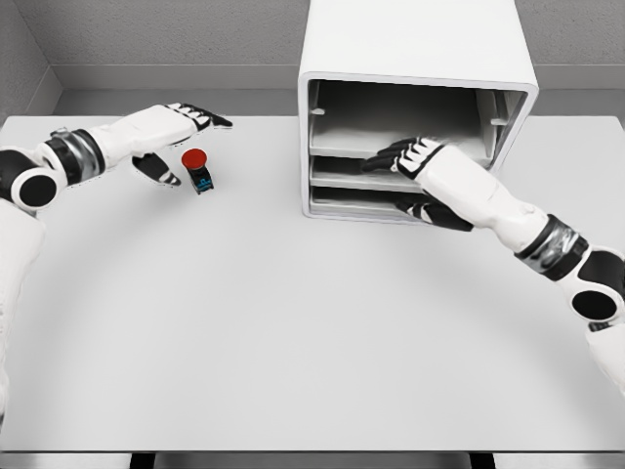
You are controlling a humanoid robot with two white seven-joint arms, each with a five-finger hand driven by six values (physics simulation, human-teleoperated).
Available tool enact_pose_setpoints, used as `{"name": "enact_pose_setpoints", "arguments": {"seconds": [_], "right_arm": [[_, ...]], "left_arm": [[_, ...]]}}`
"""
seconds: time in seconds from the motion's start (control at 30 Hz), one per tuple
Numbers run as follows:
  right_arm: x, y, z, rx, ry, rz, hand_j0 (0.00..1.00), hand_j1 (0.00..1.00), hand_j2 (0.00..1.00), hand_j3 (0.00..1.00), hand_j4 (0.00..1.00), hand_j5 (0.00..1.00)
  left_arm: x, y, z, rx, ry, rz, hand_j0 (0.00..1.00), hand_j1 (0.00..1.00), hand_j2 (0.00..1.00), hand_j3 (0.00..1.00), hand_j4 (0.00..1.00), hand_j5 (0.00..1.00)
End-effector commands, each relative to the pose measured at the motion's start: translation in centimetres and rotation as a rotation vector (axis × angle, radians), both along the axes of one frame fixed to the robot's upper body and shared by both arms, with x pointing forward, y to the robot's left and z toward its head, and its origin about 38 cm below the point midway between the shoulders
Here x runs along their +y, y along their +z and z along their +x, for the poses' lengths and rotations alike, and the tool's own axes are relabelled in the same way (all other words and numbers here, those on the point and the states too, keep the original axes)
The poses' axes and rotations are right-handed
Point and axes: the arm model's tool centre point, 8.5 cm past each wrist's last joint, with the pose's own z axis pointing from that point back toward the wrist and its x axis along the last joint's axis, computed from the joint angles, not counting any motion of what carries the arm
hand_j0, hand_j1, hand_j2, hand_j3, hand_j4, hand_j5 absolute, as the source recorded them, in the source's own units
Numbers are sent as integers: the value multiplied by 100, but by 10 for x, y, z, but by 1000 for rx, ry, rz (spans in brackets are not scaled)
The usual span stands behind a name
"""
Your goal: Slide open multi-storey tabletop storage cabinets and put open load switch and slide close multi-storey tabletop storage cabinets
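load switch sits on the white table toward 10 o'clock from table centre. red round cap up top, dark body with a blue bit below it; long axis looks roughly upright with a slight lean, cap end toward 11 o'clock. too small to read more.

my left hand hovers just over and behind the switch, fingers stretched out toward 3 o'clock, thumb dropped down at the switch's 9 o'clock side. released, holding nothing; cannot tell if the thumb touches the body.

storage cabinet stands at 1 o'clock near the table's far edge, open front facing me. lower drawers show their front lips at the opening, upper bay dark and hollow.

my right hand is at the cabinet front, fingers in front of the top drawer's lip, pointing to 9 o'clock, thumb down at the bottom drawer's front. whether it grips the lip or only rests on it, i cannot tell.

room: bare table between switch and cabinet front, and broad open surface toward 6 o'clock. switch well in from the table's left and far edges.
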Motion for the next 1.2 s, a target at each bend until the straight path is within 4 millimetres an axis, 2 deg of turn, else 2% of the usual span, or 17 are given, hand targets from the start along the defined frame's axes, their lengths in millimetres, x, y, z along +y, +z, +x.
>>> {"name": "enact_pose_setpoints", "arguments": {"seconds": [0.0, 0.07, 0.27, 0.33, 0.5, 0.63, 0.67, 0.83, 1.03, 1.17], "right_arm": [[-1, -9, 3, 30, -9, 6, 80, 80, 80, 80, 80, 80], [0, -10, 9, 37, -9, 1, 80, 80, 80, 80, 80, 80], [17, -8, -3, 24, 43, 4, 81, 81, 81, 81, 81, 81], [18, -8, -3, 23, 43, 4, 81, 81, 81, 81, 81, 81], [20, -4, -1, 13, 44, 12, 81, 81, 81, 81, 81, 81], [30, -5, 2, 5, 54, 12, 83, 83, 83, 83, 83, 83], [28, -6, 4, 12, 47, 11, 84, 84, 84, 84, 84, 84], [21, -9, 24, 34, 14, -5, 84, 84, 84, 84, 84, 84], [21, -14, 38, 57, -5, 1, 84, 84, 84, 84, 84, 84], [16, -13, 48, 63, -26, -4, 84, 84, 84, 84, 84, 84]], "left_arm": [[-3, -16, 2, 44, 9, 2, 100, 100, 100, 100, 100, 100], [-3, -17, 2, 47, 10, 3, 100, 100, 100, 100, 100, 100], [1, -25, 6, 78, 28, 10, 100, 100, 100, 100, 100, 100], [3, -29, 6, 89, 35, 13, 100, 100, 100, 100, 100, 100], [4, -30, 6, 91, 37, 25, 100, 100, 100, 100, 100, 100], [2, -27, 7, 85, 34, 23, 100, 100, 100, 100, 100, 100], [-4, -23, 10, 78, 27, 15, 100, 100, 100, 100, 100, 100], [-3, -24, 11, 81, 29, 13, 100, 100, 100, 100, 100, 100], [5, -33, 15, 122, 57, 31, 97, 97, 97, 97, 97, 97], [-4, -42, 18, 154, 49, 35, 97, 97, 97, 97, 97, 97]]}}
